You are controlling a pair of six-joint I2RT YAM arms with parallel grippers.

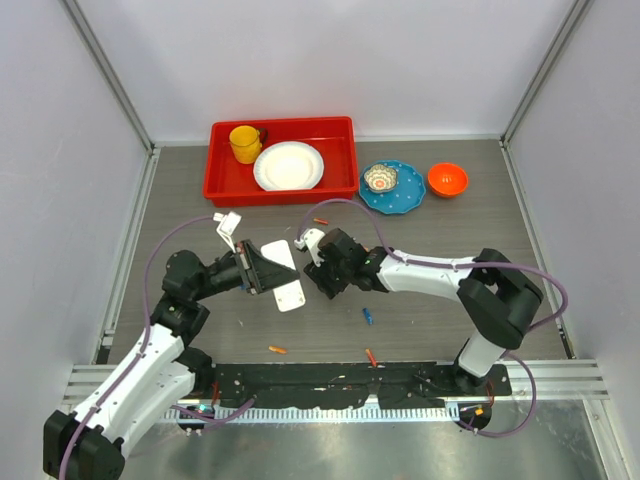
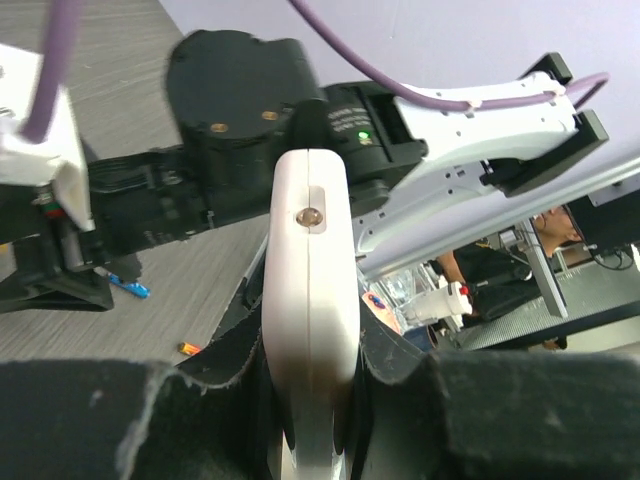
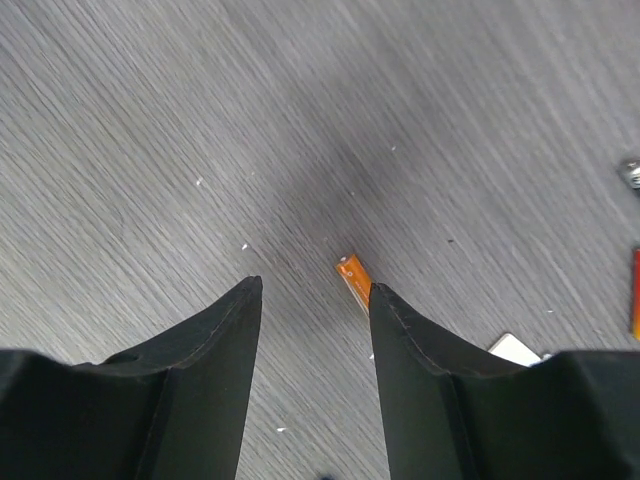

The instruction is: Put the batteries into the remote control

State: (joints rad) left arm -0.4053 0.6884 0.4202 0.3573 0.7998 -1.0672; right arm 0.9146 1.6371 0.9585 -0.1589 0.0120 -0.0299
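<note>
The remote control (image 2: 310, 250) is pinched edge-on between the pads of the left gripper (image 2: 308, 385). The right gripper (image 3: 314, 288) is held spread above the table (image 3: 150, 120). An orange battery (image 3: 352, 278) is seen lying there, close against one fingertip at the edge of the gap.

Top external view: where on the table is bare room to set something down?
Bare: grey table between the round orange bowl and the right arm; also left of the red plastic tray. Crowded: the middle, where the left hand holds the flat white remote control beside the right hand.
</note>
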